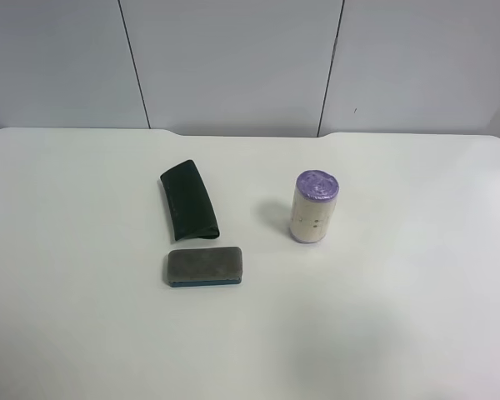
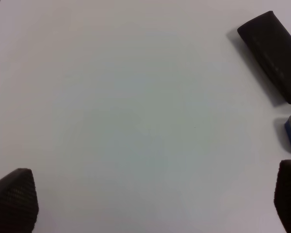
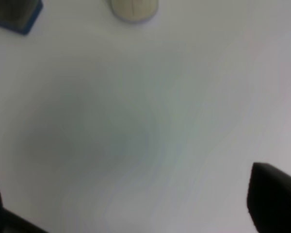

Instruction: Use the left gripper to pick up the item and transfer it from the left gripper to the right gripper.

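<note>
Tipping is the main risk: the roll [image 1: 316, 207] stands upright right of the table's [image 1: 83, 333] centre, and a finger brushing its side could topple it and send it rolling. Eraser [image 1: 204, 267] and pouch [image 1: 188, 202] lie left of centre, the eraser nearer the front edge, so a stray reach could nudge them. Left gripper [image 2: 150, 204] and right gripper [image 3: 131, 208] both hang spread wide over bare tabletop, holding and touching nothing.

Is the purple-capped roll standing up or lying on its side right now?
Upright. The roll stands on end on the table; the high view shows its purple top facing up and its cream label vertical.
</note>
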You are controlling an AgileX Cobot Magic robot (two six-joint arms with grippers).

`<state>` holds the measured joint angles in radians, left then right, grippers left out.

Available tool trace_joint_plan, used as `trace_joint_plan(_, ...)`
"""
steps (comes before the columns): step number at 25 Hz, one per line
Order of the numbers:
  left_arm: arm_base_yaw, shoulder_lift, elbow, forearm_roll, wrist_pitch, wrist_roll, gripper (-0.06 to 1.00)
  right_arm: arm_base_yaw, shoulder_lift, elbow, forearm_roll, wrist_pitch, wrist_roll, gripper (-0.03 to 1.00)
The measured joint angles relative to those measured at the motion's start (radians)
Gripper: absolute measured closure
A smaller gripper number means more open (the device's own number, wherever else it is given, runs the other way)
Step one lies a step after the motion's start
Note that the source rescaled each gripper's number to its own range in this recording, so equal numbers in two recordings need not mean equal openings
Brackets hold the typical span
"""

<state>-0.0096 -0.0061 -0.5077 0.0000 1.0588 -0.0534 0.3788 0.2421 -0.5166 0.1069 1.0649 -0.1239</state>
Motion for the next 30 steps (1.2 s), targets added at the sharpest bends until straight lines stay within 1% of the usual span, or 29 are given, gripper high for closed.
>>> trace_joint_plan(5, 0.0, 0.0, 0.0, 0.0, 0.0, 0.0, -0.05, 0.0, -0.099, 0.006, -0.033, -0.003, 0.037, -0.03)
trace_joint_plan(15, 0.0, 0.0, 0.0, 0.0, 0.0, 0.0, -0.05, 0.0, -0.106, 0.006, -0.036, -0.004, 0.044, -0.03)
trace_joint_plan(18, 0.0, 0.0, 0.0, 0.0, 0.0, 0.0, -0.05, -0.016, -0.119, 0.007, -0.036, -0.005, 0.044, -0.03)
trace_joint_plan(20, 0.0, 0.0, 0.0, 0.0, 0.0, 0.0, -0.05, -0.041, -0.158, 0.008, -0.036, -0.006, 0.044, -0.03)
trace_joint_plan(23, 0.0, 0.0, 0.0, 0.0, 0.0, 0.0, -0.05, -0.106, -0.235, 0.008, -0.036, -0.004, 0.044, -0.03)
trace_joint_plan(30, 0.0, 0.0, 0.0, 0.0, 0.0, 0.0, -0.05, -0.288, -0.245, 0.011, -0.036, -0.005, 0.044, -0.03)
